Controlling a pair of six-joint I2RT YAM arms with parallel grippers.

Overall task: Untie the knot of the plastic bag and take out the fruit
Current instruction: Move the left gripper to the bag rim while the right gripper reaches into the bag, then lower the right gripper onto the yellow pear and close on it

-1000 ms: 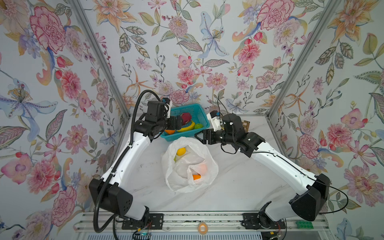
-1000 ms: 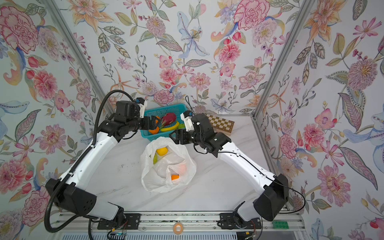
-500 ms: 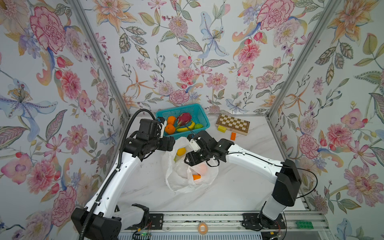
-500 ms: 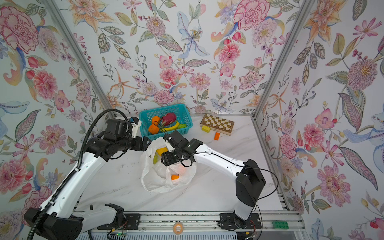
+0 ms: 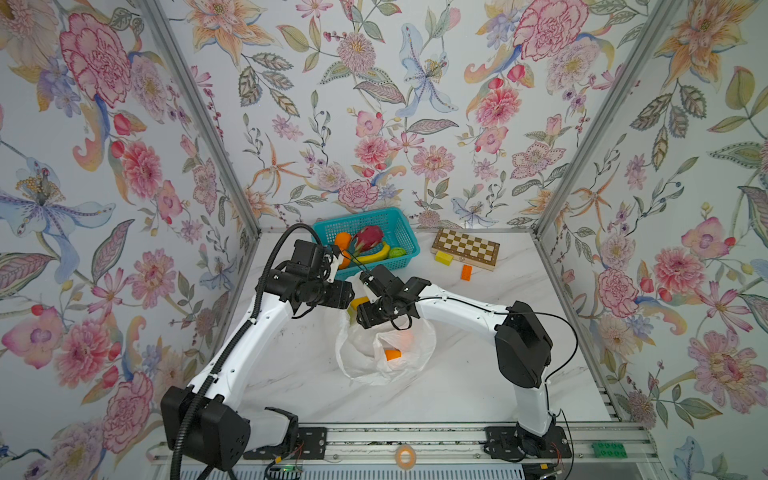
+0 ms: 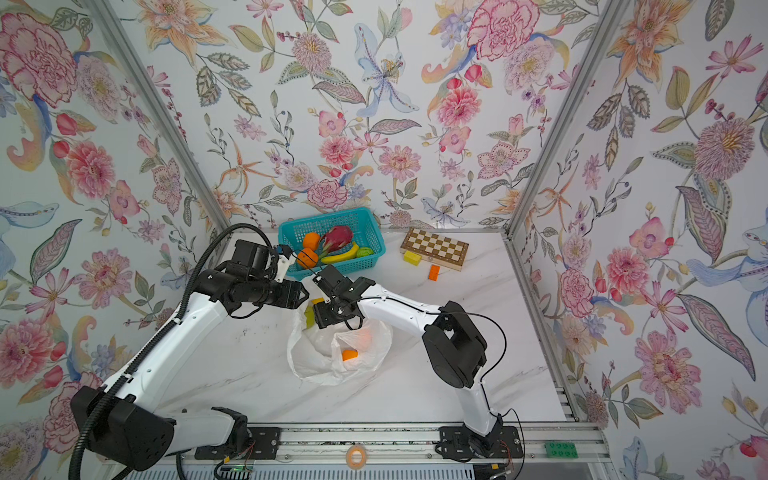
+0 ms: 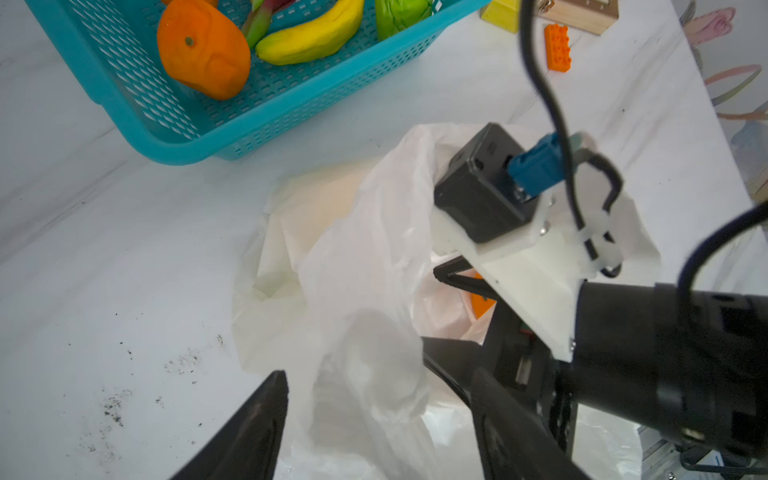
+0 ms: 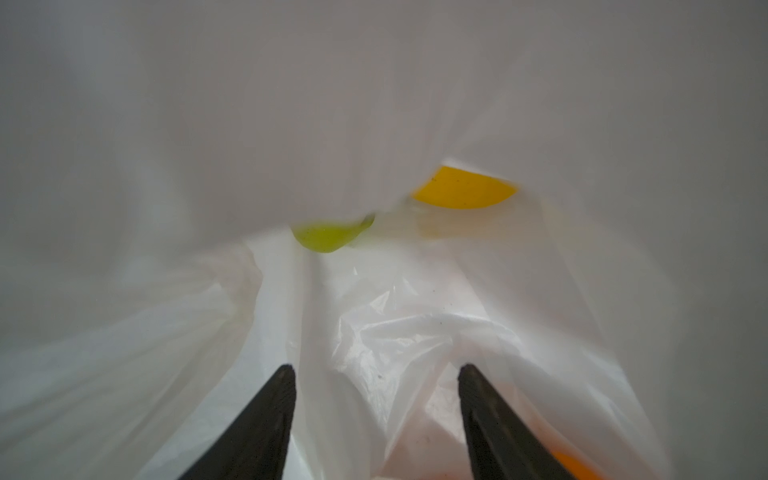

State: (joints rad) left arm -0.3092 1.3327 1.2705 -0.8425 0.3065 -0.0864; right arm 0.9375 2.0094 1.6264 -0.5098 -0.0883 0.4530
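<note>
The plastic bag [image 5: 374, 368] lies slumped on the white marble counter [image 5: 457, 374], just in front of the teal basket [image 5: 361, 216], with its mouth gaping toward the basket and both arms meeting over that opening. The left claw [image 7: 378, 374] hangs at the far-left edge of the mouth with its two black fingers [image 7: 257, 419] spread. A loose fold of the bag's film stands up between them, but whether either finger presses on it cannot be told. The right claw [image 8: 377, 368] reaches down inside the bag, also spread, with only crumpled film between its tips and nothing pinched. Ahead of it, half covered by plastic, sit a yellow fruit [image 8: 463, 189] and a green fruit [image 8: 328, 237]. In both top views an orange fruit [image 5: 392, 354] shows through the bag wall nearer the front rail. In the basket rest an orange [image 7: 203, 54], a magenta dragon fruit [image 5: 368, 237], a banana [image 5: 376, 254] and a green piece [image 5: 397, 252]. To the right of the basket, against the back wall, lies a folded chessboard [image 5: 465, 248], with a yellow block [image 5: 444, 257] touching its front edge and an orange brick [image 5: 466, 272] near it.
</note>
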